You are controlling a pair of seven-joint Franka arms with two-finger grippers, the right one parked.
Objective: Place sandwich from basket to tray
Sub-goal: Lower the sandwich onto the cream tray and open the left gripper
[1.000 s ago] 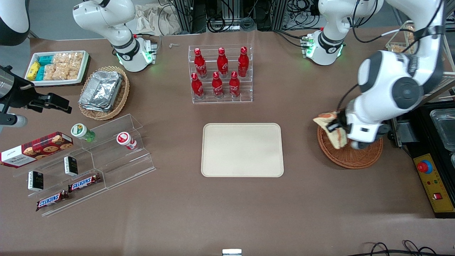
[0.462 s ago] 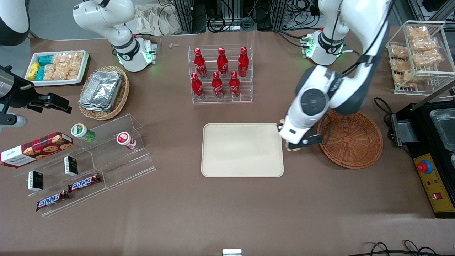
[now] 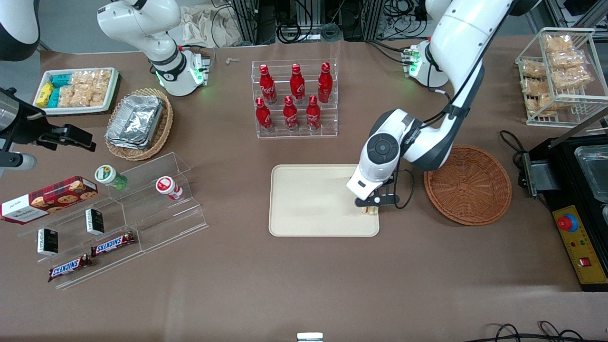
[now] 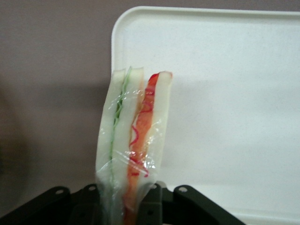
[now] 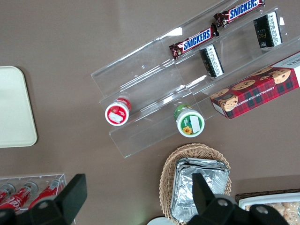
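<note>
The gripper [image 3: 372, 205] hangs over the corner of the tray [image 3: 313, 199] that lies nearest the basket [image 3: 468, 184] and toward the front camera. It is clamped on the sandwich [image 4: 132, 140]. In the left wrist view the fingers [image 4: 152, 206] pinch the wrapped wedge at one end, and its cut edge with red, orange and green layers projects away from them above the tray's corner. In the front view only a small part of the sandwich [image 3: 370, 210] shows beneath the gripper. The basket sits beside the tray, toward the working arm's end of the table.
</note>
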